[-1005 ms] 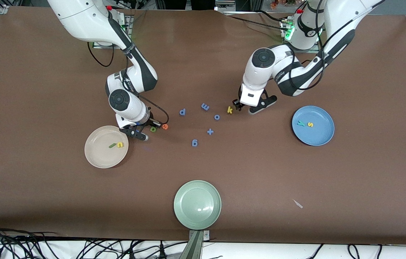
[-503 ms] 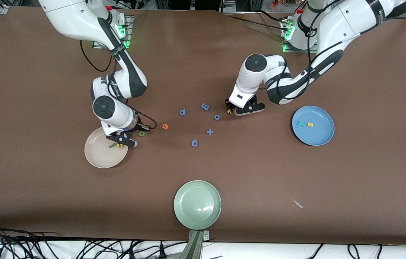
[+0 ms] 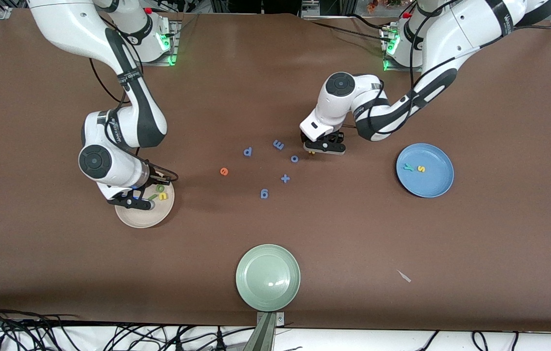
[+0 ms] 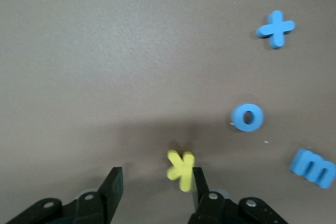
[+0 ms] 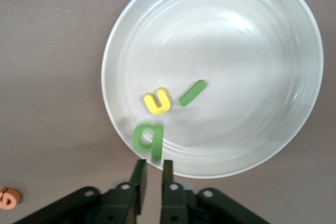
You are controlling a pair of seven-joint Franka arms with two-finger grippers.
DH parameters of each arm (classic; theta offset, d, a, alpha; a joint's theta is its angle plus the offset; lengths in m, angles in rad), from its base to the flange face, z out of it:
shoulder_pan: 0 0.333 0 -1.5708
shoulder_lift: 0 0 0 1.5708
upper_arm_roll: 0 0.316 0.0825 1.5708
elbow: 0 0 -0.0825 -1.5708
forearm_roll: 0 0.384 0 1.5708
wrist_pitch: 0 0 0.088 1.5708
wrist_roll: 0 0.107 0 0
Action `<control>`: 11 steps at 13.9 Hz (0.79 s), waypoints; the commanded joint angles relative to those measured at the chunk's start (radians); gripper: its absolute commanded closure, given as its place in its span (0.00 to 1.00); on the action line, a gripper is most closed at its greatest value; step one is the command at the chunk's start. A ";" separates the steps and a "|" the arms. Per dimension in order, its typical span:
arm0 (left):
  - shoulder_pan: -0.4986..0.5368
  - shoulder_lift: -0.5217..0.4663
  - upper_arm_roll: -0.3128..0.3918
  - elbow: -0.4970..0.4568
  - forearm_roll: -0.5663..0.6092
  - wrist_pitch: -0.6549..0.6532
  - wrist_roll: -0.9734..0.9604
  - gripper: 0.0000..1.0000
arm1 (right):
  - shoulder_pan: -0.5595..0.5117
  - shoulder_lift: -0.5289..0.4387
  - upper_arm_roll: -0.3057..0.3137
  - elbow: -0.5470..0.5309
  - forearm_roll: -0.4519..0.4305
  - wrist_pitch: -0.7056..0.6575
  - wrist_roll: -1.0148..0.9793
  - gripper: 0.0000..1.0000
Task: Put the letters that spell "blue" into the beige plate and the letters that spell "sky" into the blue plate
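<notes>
— Where are your fingers, starting at the right arm's end?

— My right fingers [image 5: 138, 177] hang over the rim of the beige plate [image 3: 144, 223], low in the frame; they stand a sliver apart with nothing between them; the green b [image 5: 148, 139] lies in the plate just off their tips, near the yellow u [image 5: 157, 102] and the dark green l [image 5: 192, 93]; the orange e [image 3: 224, 171] lies on the table [image 3: 275, 87], mid-frame.

— And the other pair?

— My left fingers [image 4: 112, 184] are low over the table in the upper middle, well apart; the yellow k [image 4: 181, 169] lies between them, close by one finger; the teal y [image 3: 408, 167] and yellow s [image 3: 421, 168] lie in the blue plate [image 3: 431, 190].

— How will the k handle?

— It's foam, so I judge it light and soft; I'd pinch gently across its stem, or it may squash or flick away.

— Do the views differ?

— The front view nearly hides the k under my wrist; only the left wrist view shows it between my fingers.
</notes>
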 commanded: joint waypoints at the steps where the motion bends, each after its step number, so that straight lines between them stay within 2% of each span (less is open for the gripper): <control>1: -0.007 0.014 0.013 0.019 0.021 -0.004 0.061 0.42 | 0.000 0.000 0.003 0.003 -0.009 -0.012 -0.013 0.44; 4: -0.027 0.022 0.013 0.041 0.014 -0.004 0.058 0.43 | 0.019 -0.002 0.014 0.009 0.010 -0.011 0.037 0.44; 7: -0.047 0.027 0.016 0.044 0.014 -0.004 0.048 0.43 | 0.091 0.032 0.045 0.047 0.011 0.012 0.238 0.44; 11: -0.078 0.028 0.042 0.050 0.013 -0.004 0.044 0.43 | 0.198 0.075 0.053 0.057 0.011 0.109 0.448 0.44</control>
